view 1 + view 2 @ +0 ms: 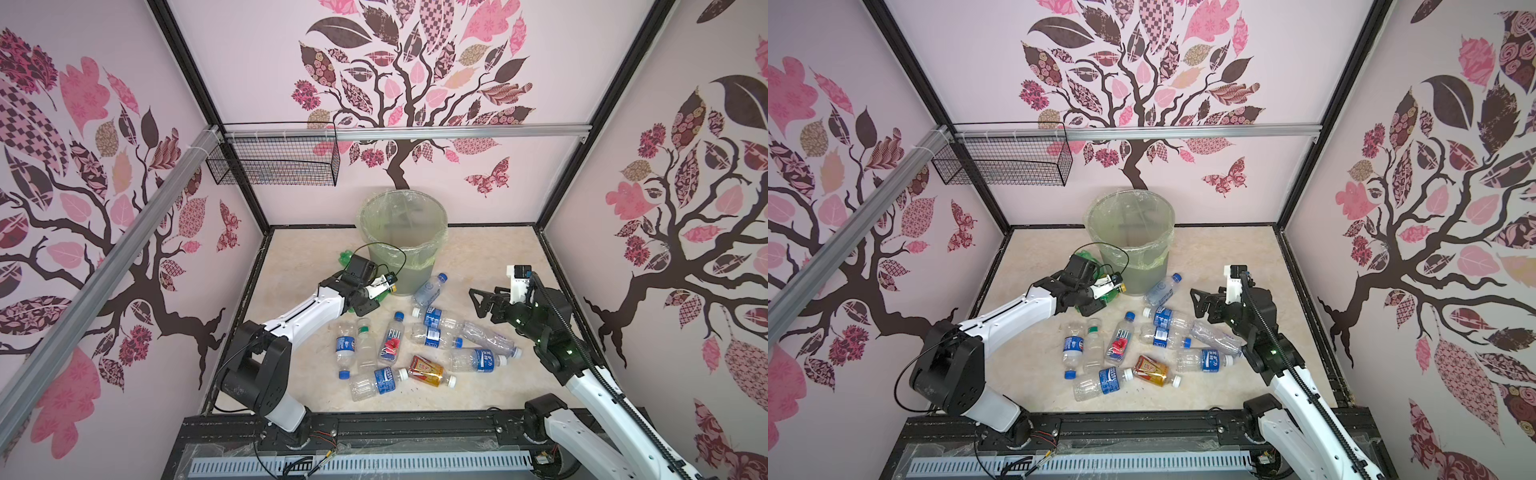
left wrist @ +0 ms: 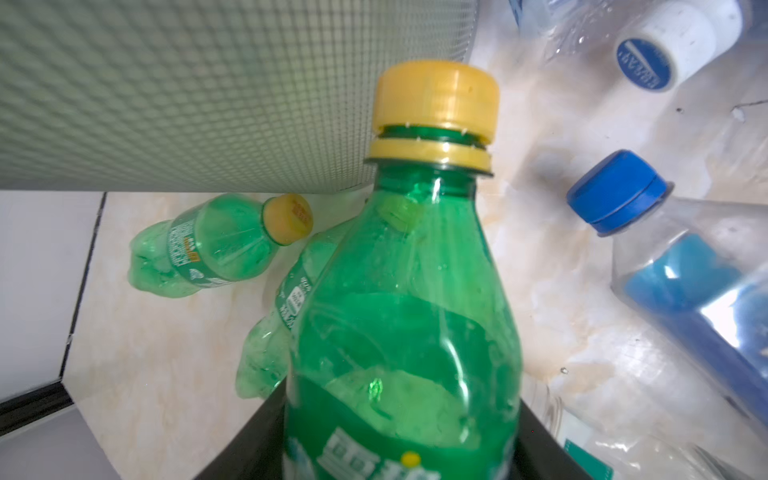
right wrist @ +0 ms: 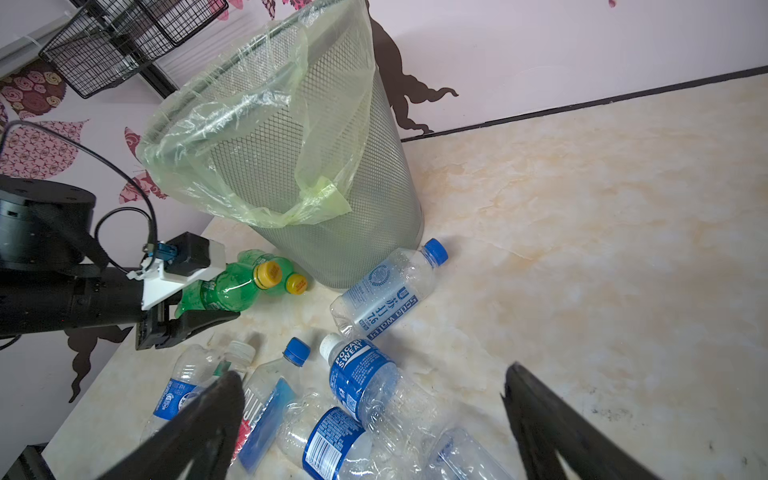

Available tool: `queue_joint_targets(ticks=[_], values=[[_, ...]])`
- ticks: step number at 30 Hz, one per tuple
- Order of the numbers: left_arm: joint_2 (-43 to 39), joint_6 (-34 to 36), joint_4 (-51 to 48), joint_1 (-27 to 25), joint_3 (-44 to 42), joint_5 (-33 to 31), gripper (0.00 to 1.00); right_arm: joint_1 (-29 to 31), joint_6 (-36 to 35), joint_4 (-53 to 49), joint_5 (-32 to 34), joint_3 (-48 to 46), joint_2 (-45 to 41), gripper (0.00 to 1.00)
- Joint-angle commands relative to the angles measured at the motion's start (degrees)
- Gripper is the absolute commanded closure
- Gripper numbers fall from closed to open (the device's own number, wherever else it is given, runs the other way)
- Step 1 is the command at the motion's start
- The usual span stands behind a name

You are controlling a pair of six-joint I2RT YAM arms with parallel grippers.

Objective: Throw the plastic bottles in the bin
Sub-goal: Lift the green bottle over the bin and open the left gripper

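The left tool [image 3: 218,299] gripped a green bottle [image 2: 399,291] at its label. It looked light and crushable (probably slippery) — the right tool [image 3: 374,374] gaped, empty.

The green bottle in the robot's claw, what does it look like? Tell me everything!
The green bottle is see-through plastic and looks empty. It has a yellow cap screwed on and a green label with white writing. The left gripper is shut on its body, holding it sideways and low, cap pointing toward the foot of the bin. Two more green bottles lie just beyond it; whether it touches them I cannot tell.
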Motion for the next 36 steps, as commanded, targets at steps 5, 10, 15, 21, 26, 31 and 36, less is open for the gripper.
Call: queue_joint_targets(ticks=[5, 10, 15, 21, 26, 31, 36], values=[[-10.1, -6.9, -6.0, -0.1, -3.2, 1.2, 0.37, -0.1, 0.9, 1.2, 1.1, 0.1, -0.9, 0.01], [-22.8, -16.3, -4.4, -0.5, -8.9, 4.7, 0.37, -0.1, 1.1, 1.1, 0.9, 0.1, -0.4, 0.01], [-34.5, -24.9, -3.7, -0.6, -12.6, 8.0, 0.38, -0.1, 2.4, -0.5, 2.2, 0.7, 0.8, 0.02], [-46.8, -33.2, -2.0, -0.6, -14.5, 8.3, 0.38, -0.1, 2.5, -2.6, 2.3, 1.2, 1.3, 0.02], [-54.8, -37.9, -1.2, -0.5, -15.3, 5.5, 0.41, -0.1, 1.8, -4.1, 2.8, 1.8, 0.9, 0.02], [-54.8, -39.4, 1.3, -0.5, -13.7, 6.5, 0.41, -0.1, 1.6, -4.6, 3.0, 1.9, 0.5, 0.02], [-39.7, -38.7, 9.0, -0.6, -0.4, 10.6, 0.41, -0.1, 2.1, -4.4, 2.3, 1.6, 1.0, 0.02]])
